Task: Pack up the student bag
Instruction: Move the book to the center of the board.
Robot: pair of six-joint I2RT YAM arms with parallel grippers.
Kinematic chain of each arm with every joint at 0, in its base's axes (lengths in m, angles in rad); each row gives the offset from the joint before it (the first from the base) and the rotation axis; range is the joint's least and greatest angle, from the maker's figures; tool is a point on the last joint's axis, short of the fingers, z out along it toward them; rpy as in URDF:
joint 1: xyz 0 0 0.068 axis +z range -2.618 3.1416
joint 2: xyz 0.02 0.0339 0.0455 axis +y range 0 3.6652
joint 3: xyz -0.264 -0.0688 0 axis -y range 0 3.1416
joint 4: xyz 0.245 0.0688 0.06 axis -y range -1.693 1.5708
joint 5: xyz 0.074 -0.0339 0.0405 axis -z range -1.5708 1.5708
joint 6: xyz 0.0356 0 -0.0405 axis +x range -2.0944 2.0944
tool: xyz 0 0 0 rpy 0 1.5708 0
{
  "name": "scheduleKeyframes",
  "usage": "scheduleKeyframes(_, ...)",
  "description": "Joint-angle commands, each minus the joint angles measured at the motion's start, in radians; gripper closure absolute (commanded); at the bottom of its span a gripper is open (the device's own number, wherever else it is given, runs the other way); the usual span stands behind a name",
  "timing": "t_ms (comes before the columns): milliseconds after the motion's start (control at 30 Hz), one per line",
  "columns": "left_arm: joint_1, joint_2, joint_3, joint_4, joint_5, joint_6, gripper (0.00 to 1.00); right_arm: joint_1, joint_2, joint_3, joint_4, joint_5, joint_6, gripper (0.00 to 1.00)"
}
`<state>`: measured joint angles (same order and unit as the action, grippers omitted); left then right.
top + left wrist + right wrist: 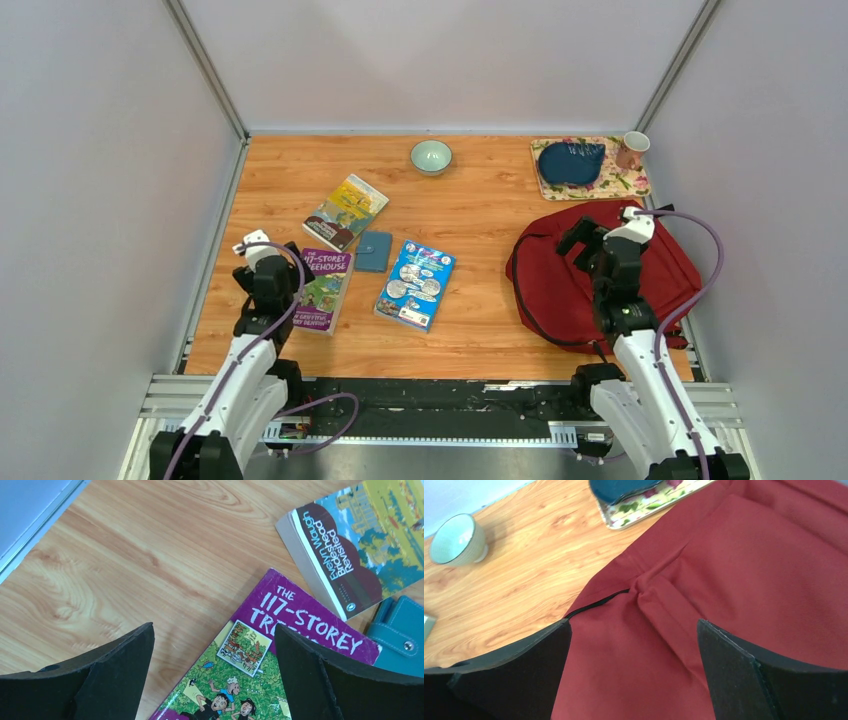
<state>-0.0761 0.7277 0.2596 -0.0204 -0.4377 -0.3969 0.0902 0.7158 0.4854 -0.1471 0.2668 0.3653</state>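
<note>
The dark red student bag (545,285) lies flat at the right of the table, and it fills the right wrist view (744,575); I see no opening in it. My right gripper (588,240) is open and empty just above its fabric (634,622). Three books lie at the left: a purple Treehouse book (328,285), a yellow and brown paperback (346,211) and a blue book (415,284). My left gripper (256,248) is open and empty above the purple book's left edge (214,630). The purple book (290,630) lies under its jaws.
A teal wallet (373,251) lies between the books. A pale green bowl (431,156) stands at the back centre. A floral mat (625,183) at the back right carries a dark blue dish (570,162) and a pink mug (631,150). Grey walls enclose the table.
</note>
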Motion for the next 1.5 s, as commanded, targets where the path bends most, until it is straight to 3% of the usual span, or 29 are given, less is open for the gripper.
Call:
scheduleKeyframes(0,0.001,-0.053,0.075,-0.130,-0.020,-0.113,0.04,-0.001,-0.015,0.064,0.006,-0.144,0.057,0.00)
scheduleKeyframes(33,0.001,-0.080,0.081,-0.130,0.087,-0.090,0.04,-0.003,-0.018,0.059,0.014,-0.159,0.043,0.00)
scheduleKeyframes(167,0.001,-0.137,0.125,-0.248,0.129,-0.258,0.03,-0.001,-0.050,0.044,0.027,-0.189,-0.012,0.00)
scheduleKeyframes(267,0.001,-0.207,0.106,-0.176,0.258,-0.163,0.01,-0.001,-0.050,0.039,0.024,-0.234,-0.032,0.00)
scheduleKeyframes(433,-0.001,-0.300,0.089,-0.095,0.377,-0.143,0.01,-0.001,-0.016,0.059,0.015,-0.328,-0.039,0.00)
scheduleKeyframes(833,0.001,-0.203,0.194,-0.128,0.684,-0.016,0.05,-0.001,0.022,0.088,0.017,-0.425,0.016,0.01)
scheduleKeyframes(1133,-0.017,-0.134,0.231,-0.127,0.815,0.022,0.05,-0.001,0.122,0.110,0.058,-0.534,0.061,0.03)
scheduleKeyframes(1333,-0.232,-0.107,0.265,-0.136,0.682,0.099,0.05,0.000,0.188,0.136,0.050,-0.587,0.093,0.03)
scheduleKeyframes(1467,-0.515,-0.007,0.291,-0.093,0.519,0.153,0.05,0.000,0.214,0.157,0.015,-0.574,0.100,0.03)
